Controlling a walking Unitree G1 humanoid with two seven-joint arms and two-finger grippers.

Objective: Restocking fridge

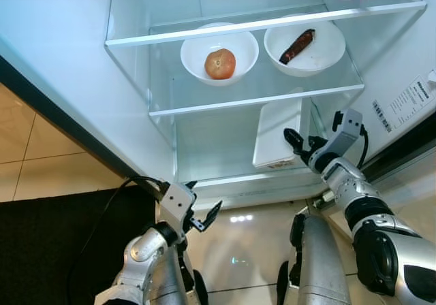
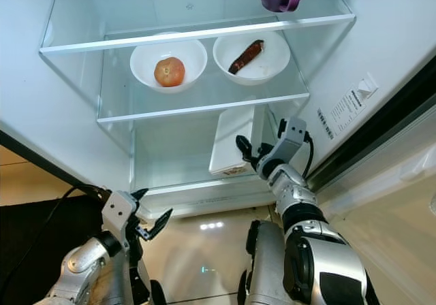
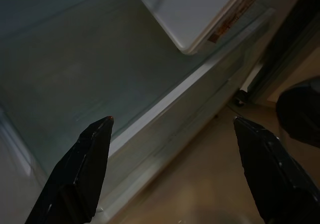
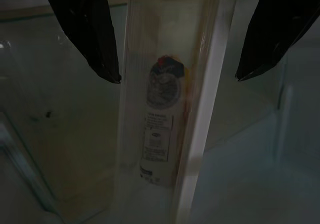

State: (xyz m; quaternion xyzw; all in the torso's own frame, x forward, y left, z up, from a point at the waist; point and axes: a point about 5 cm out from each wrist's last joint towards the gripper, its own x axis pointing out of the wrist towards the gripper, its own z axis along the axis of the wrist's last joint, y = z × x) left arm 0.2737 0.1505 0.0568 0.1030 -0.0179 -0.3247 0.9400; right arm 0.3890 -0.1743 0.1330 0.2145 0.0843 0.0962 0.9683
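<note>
While standing on its long edge on the fridge's lowest shelf (image 1: 225, 152), the white pack (image 1: 278, 133) sits just ahead of the right gripper (image 1: 298, 143), fingers spread apart. Left gripper (image 1: 202, 218), also open, hangs lower, outside. Above: tomato bowl (image 1: 219, 53).

We see a glass shelf (image 1: 259, 101) holding two white bowls, tomato (image 1: 219, 64) at 9 o'clock, sausage (image 1: 298, 46) at 3.

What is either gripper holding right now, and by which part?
Nothing. The right gripper is open, its fingers apart on either side of the white tray's near end without gripping. The left gripper is open and empty.
</note>
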